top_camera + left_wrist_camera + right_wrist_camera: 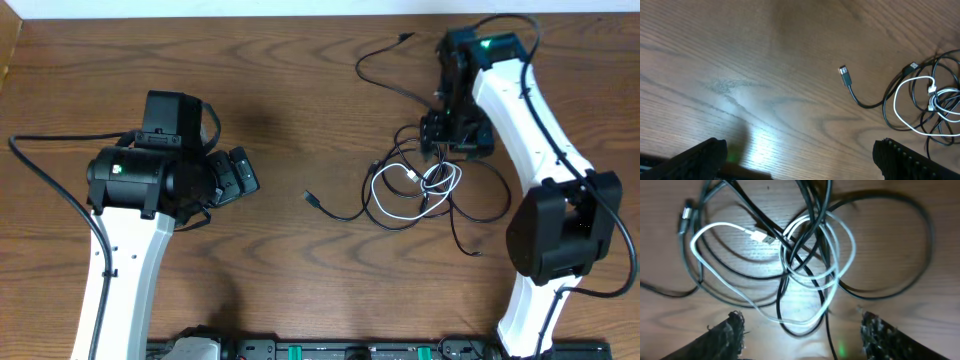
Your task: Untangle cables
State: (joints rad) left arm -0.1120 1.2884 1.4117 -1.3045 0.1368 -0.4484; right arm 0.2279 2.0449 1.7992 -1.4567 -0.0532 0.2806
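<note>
Overhead: right gripper open at the knot, left gripper open and well apart

Overhead, the right gripper (456, 133) hangs at the far edge of the cables (420, 190). They lie knotted on the wooden table (300, 80), just toward the robot from its fingers. Its jaws stand wide apart and hold nothing. The right wrist view looks straight down on the knot. The two dark fingertips (732, 330) sit at the lower corners, and the heap spreads ahead of them and between them. The tips touch neither the table nor any cord.

The white cable (760, 236) coils in several loops directly ahead of this gripper's gap, its plug end pointing into the middle of the heap. The black cables (811, 205) cross over and under those white loops. One wide black loop swings out ahead of the finger on the right of that picture. A grey-tipped plug (686, 215) lies well ahead of the other finger.

From the knot, one black tail runs out toward the left gripper (236, 176) and ends in a small plug (312, 198). That plug lies between the two grippers, nearer the left one yet clear of it. Another black tail loops away beyond the right gripper's wrist, and a third trails back toward the robot's base.

The left gripper is also open, jaws wide, with only bare wood between them. It is well apart from the cables. In the left wrist view the small plug (844, 72) lies ahead of it and the knot sits off toward the right gripper's side.
</note>
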